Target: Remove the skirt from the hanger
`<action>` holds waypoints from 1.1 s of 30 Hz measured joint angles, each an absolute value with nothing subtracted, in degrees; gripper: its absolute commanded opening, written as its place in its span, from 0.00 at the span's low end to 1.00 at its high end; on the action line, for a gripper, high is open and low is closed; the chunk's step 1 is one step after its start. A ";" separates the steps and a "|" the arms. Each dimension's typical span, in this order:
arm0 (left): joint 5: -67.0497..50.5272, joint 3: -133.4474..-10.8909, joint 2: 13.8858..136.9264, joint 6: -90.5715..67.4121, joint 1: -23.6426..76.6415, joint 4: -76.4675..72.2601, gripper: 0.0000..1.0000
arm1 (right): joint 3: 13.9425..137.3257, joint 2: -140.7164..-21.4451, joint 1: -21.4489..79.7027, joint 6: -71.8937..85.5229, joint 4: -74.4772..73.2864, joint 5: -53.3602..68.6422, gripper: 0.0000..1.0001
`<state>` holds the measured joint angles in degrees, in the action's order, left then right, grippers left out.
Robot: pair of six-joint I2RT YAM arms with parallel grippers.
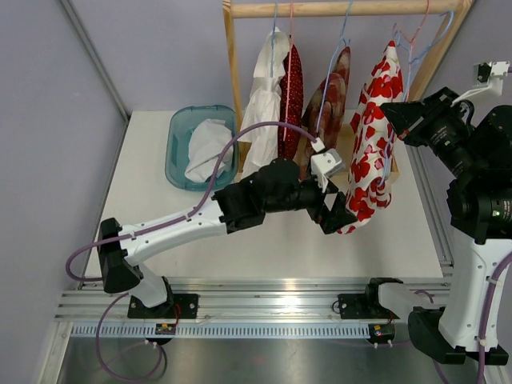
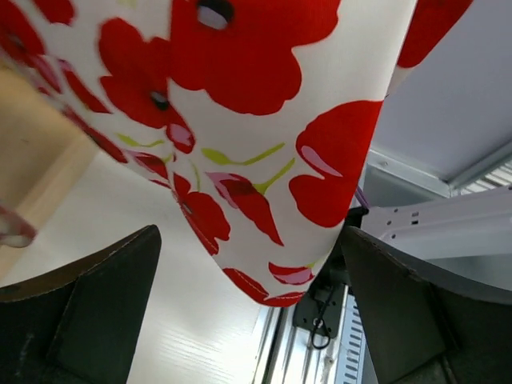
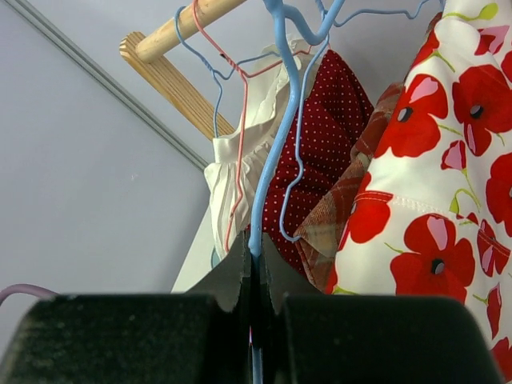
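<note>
- Hanging from the wooden rail [image 1: 344,8] at the back of the worktop [image 1: 160,216], the skirt [image 1: 376,136], white with red poppies, is seen as the rightmost garment on the rack.
- The left pincer [image 1: 332,212] is held released and wide at the skirt's hem. In the left wrist view the lowest fold of cloth is framed between its two dark fingers [image 2: 96,304]; whether the cloth is touched cannot be told.
- The right pincer [image 3: 254,268] is clenched on the thick wire of a blue hanger [image 3: 276,136], just beside the upper part of the skirt.
- Further left along the rail, a plaid garment [image 1: 332,88], a dark red dotted garment [image 1: 290,88] and a white garment [image 1: 262,104] are hung side by side.
- A teal bin [image 1: 178,128] is set on the worktop left of the rack, with white cloth [image 1: 206,148] bundled inside it.
</note>
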<state>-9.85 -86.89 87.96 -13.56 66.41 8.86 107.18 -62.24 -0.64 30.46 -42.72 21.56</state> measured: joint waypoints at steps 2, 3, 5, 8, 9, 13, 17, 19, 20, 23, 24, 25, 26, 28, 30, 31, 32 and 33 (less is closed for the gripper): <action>-10.46 -87.48 89.54 -13.56 67.46 8.82 0.99 | 106.80 -61.78 -0.64 31.05 -43.38 22.22 0.00; -10.74 -88.07 90.11 -13.58 67.83 8.78 0.95 | 106.69 -61.63 -0.64 31.38 -43.66 22.44 0.00; -11.22 -89.25 90.80 -13.91 68.18 8.01 0.75 | 106.28 -61.28 -0.64 31.92 -44.05 23.24 0.00; -11.49 -90.52 91.02 -14.50 68.18 6.37 0.00 | 105.58 -60.60 -0.64 32.73 -44.47 23.77 0.00; -11.42 -90.89 91.02 -14.46 68.16 6.09 0.00 | 105.34 -60.36 -0.64 32.97 -44.53 23.90 0.00; -10.90 -90.87 91.02 -14.68 68.16 5.48 0.00 | 105.34 -60.03 -0.64 33.39 -44.88 24.58 0.00; -10.20 -83.99 88.79 -15.42 68.64 3.09 0.00 | 106.94 -61.47 -0.64 33.23 -45.69 24.69 0.00; -9.47 -76.25 85.82 -16.51 69.14 0.82 0.00 | 108.81 -63.18 -0.64 33.06 -46.68 24.67 0.00; -8.99 -72.34 84.29 -17.21 69.52 -0.12 0.00 | 109.73 -64.20 -0.64 33.01 -47.07 24.67 0.00; -7.42 -60.31 79.68 -19.97 71.72 -4.54 0.00 | 113.10 -67.46 -0.62 32.73 -48.51 24.64 0.00; -6.74 -56.21 78.08 -21.30 72.95 -5.78 0.00 | 114.17 -68.51 -0.62 32.53 -49.10 24.64 0.00; -6.00 -51.92 76.49 -22.72 74.52 -6.98 0.00 | 115.20 -69.52 -0.62 32.40 -49.23 24.60 0.00; -5.43 -47.94 74.98 -24.21 76.01 -7.38 0.00 | 116.09 -70.39 -0.64 32.38 -49.10 24.51 0.00; -4.01 -41.76 72.97 -26.61 79.11 -6.33 0.00 | 117.32 -71.66 -0.67 32.18 -47.57 24.03 0.00; -1.87 -36.49 70.96 -29.21 82.63 -3.86 0.00 | 117.36 -71.85 -0.64 32.01 -46.46 23.86 0.00; -0.71 -34.98 69.82 -30.22 83.83 -2.15 0.00 | 117.21 -71.81 -0.64 31.99 -46.00 23.68 0.00; 0.51 -34.04 68.47 -31.03 84.64 -0.62 0.00 | 116.81 -71.66 -0.64 31.97 -45.30 23.59 0.00; 1.78 -33.80 66.78 -31.66 84.95 1.28 0.00 | 116.16 -71.42 -0.64 31.97 -44.62 23.55 0.00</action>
<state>1.78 -33.80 66.78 -31.66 84.95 1.28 116.16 -71.42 -0.64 31.97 -44.62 23.55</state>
